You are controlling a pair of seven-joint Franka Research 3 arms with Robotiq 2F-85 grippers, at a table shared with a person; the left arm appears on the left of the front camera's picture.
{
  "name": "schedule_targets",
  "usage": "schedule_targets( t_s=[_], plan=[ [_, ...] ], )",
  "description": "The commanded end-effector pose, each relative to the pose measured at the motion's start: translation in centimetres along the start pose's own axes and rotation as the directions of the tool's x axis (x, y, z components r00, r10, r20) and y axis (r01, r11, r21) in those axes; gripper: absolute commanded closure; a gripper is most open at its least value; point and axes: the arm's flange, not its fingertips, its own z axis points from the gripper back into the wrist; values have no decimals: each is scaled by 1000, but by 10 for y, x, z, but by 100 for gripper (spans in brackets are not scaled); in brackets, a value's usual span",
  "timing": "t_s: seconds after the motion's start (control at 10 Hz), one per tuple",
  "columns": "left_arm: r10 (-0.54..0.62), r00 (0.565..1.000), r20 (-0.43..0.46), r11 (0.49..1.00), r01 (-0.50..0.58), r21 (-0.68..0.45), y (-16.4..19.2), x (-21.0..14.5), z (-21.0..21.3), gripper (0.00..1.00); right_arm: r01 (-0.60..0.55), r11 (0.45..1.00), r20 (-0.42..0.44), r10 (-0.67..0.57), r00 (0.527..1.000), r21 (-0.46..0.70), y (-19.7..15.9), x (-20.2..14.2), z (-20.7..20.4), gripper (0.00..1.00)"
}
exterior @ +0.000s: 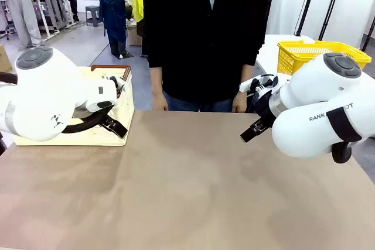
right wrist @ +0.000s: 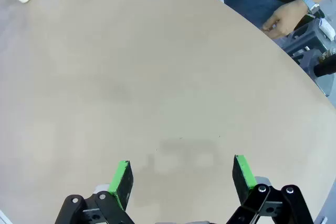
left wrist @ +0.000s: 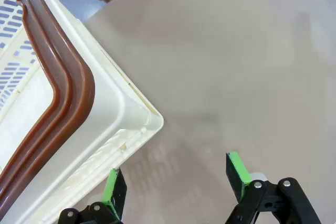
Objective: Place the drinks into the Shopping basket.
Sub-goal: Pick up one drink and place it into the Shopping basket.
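Note:
The cream-white Shopping basket [exterior: 111, 136] with brown rim handles stands at the table's far left, partly behind my left arm. In the left wrist view its corner [left wrist: 134, 111] and brown handle fill the left side. My left gripper [left wrist: 176, 179] is open over bare table just beside that corner, with nothing between its green pads; from the front it [exterior: 115, 124] sits against the basket's right side. My right gripper [right wrist: 181, 179] is open and holds nothing, hovering above the tabletop at the right [exterior: 252, 132]. The drink cans are out of view.
A person in a black top stands at the far edge, hands [exterior: 159, 102] hanging by the table rim. A yellow mesh basket [exterior: 316, 54] sits on a white surface behind my right arm. The brown tabletop [exterior: 187, 191] stretches wide between the arms.

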Motion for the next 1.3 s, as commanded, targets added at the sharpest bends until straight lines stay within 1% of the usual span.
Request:
schedule_targets(
  t_s=[0.0,1.2],
  plan=[
    [0,1000,0,1000,0,0,0,0,0,0,0,1000,0,0,1000,0,0,0,0,0],
    [0,1000,0,1000,0,0,0,0,0,0,0,1000,0,0,1000,0,0,0,0,0]
  ],
)
